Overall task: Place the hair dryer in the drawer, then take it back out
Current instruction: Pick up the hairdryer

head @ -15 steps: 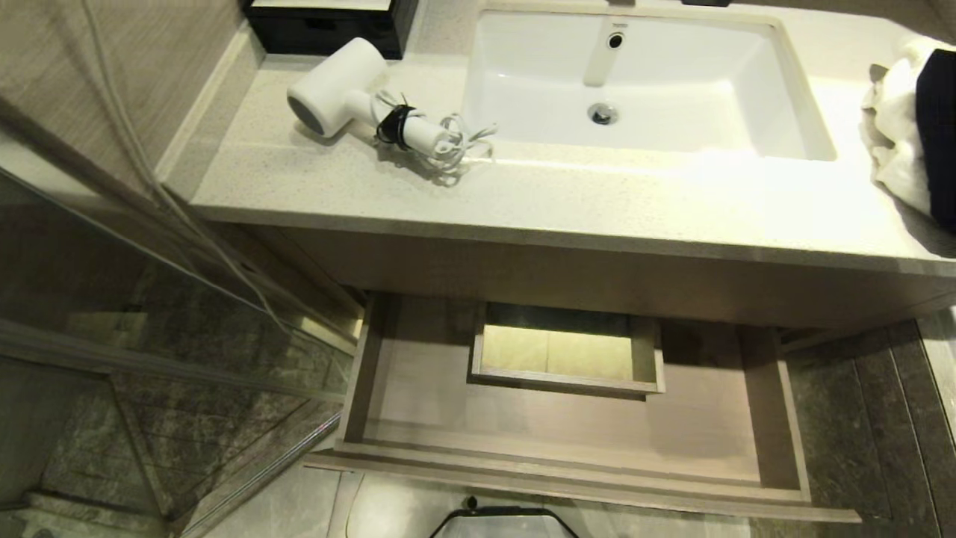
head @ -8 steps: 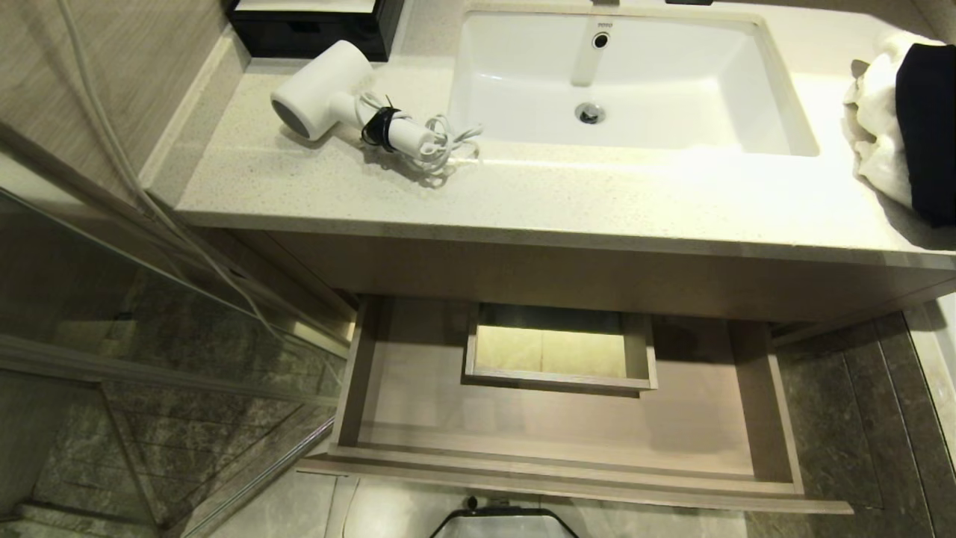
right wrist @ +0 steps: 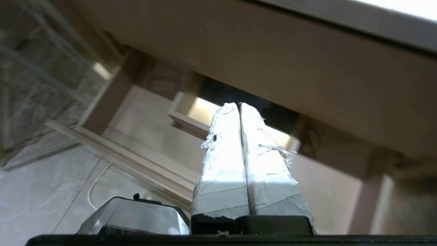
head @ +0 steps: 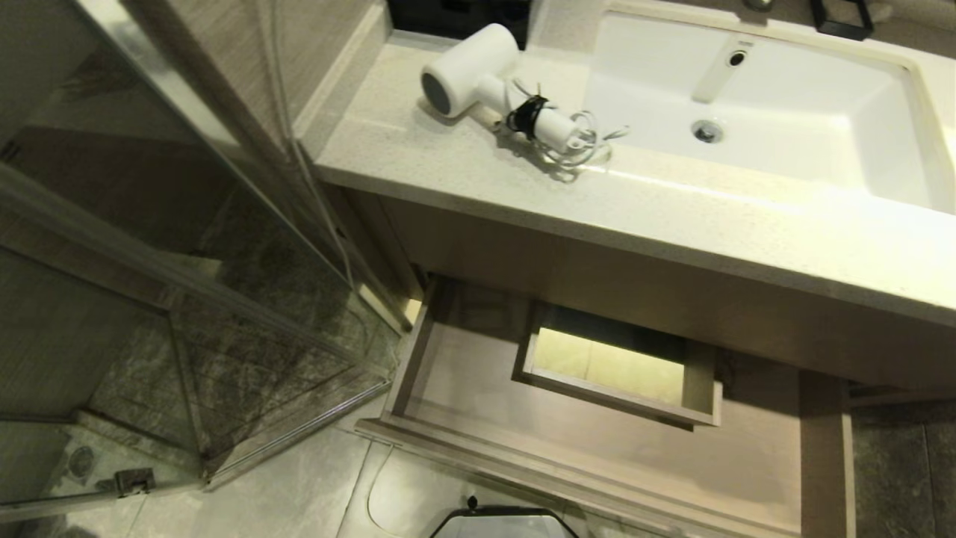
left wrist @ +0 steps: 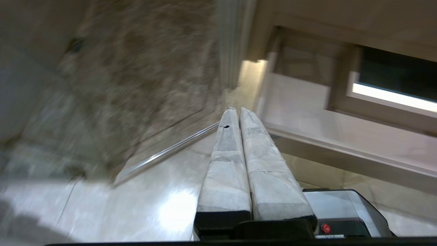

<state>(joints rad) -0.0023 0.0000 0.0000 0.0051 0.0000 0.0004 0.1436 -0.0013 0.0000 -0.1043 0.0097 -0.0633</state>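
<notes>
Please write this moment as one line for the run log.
hair dryer: on counter beside sink | drawer: open, nothing inside | left gripper: shut, holding nothing | right gripper: shut, holding nothing

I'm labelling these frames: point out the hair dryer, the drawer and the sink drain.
hair dryer [head: 467, 71], head view, on its white barrel.
drawer [head: 463, 373], head view, on its bare floor.
sink drain [head: 706, 131], head view, on the metal drain ring.

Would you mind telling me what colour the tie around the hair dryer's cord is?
Black; the tie on the hair dryer shows best in the head view.
</notes>
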